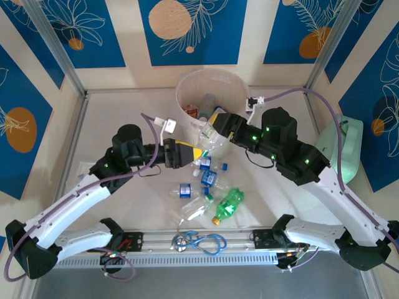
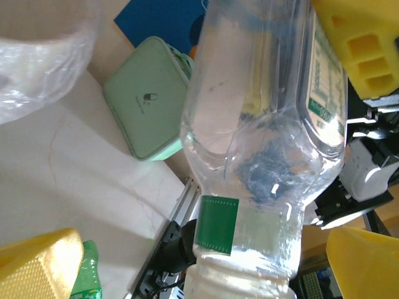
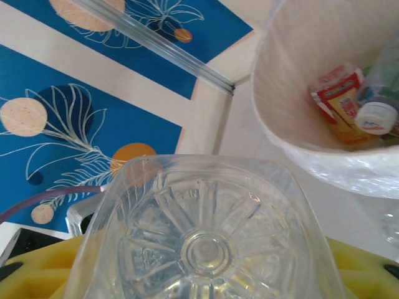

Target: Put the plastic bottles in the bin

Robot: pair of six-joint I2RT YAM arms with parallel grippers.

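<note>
A clear plastic bottle [image 1: 209, 136] with a green label hangs in the air just in front of the cream-white bin [image 1: 187, 87]. My right gripper [image 1: 219, 129] is shut on it, and its base [image 3: 206, 249] sits between the yellow fingers [image 3: 368, 268]. My left gripper [image 1: 194, 152] is open around the bottle's neck end [image 2: 240, 274], with its yellow fingers [image 2: 37, 265] standing clear on both sides. Several more bottles lie on the table: clear ones with blue caps [image 1: 209, 179], a bare clear one [image 1: 194, 208] and a green one [image 1: 229, 202]. The bin [image 3: 280, 81] holds a red-and-yellow package and a clear bottle.
A mint-green case [image 1: 341, 146] lies at the right edge of the table, behind the right arm. A blue cable loop [image 1: 202, 240] rests on the rail between the arm bases. A clear liner [image 3: 349, 168] hangs over the bin's rim.
</note>
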